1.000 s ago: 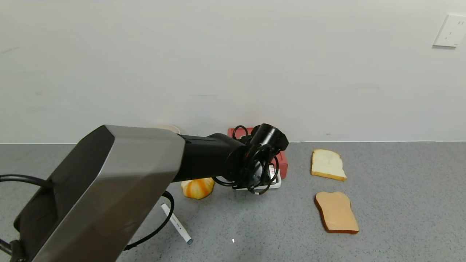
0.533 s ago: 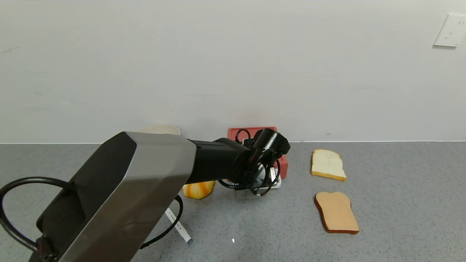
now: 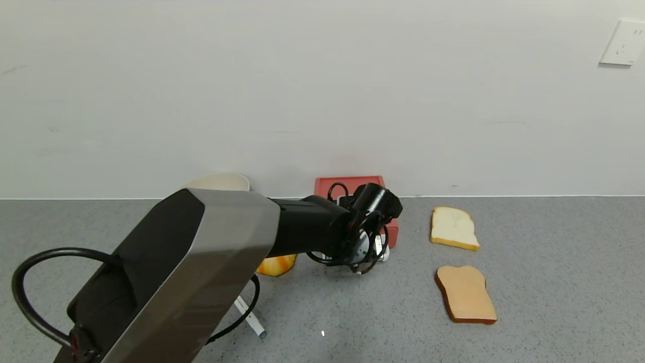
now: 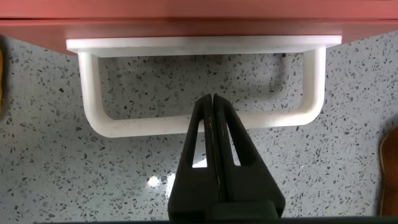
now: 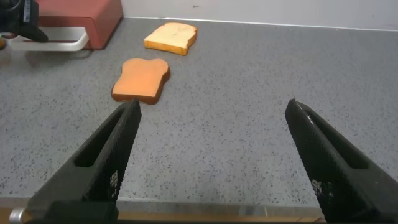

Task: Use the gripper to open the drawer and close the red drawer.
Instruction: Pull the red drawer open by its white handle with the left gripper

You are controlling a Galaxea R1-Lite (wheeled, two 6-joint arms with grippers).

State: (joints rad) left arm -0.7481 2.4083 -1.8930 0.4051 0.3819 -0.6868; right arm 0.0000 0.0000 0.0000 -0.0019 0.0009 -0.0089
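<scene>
The coral-red drawer (image 3: 347,183) stands against the wall at the middle of the grey counter; it also shows in the left wrist view (image 4: 199,25) and the right wrist view (image 5: 81,18). Its white loop handle (image 4: 143,124) faces me, and the tray looks pushed in. My left gripper (image 4: 212,98) is shut with nothing between the fingers; its tip lies over the handle's front bar, reaching into the loop. In the head view the left wrist (image 3: 370,222) covers the drawer's front. My right gripper (image 5: 212,106) is open and empty, low near the counter's front edge, out of the head view.
A white bread slice (image 3: 453,228) and a toasted slice (image 3: 466,294) lie right of the drawer. A yellow-orange object (image 3: 274,264), a white bowl (image 3: 221,181) and a white marker (image 3: 249,320) are to its left. The wall is right behind the drawer.
My left arm has sunk and reached farther toward the drawer. More of the drawer's red top shows behind the wrist. Less of the white handle shows.
</scene>
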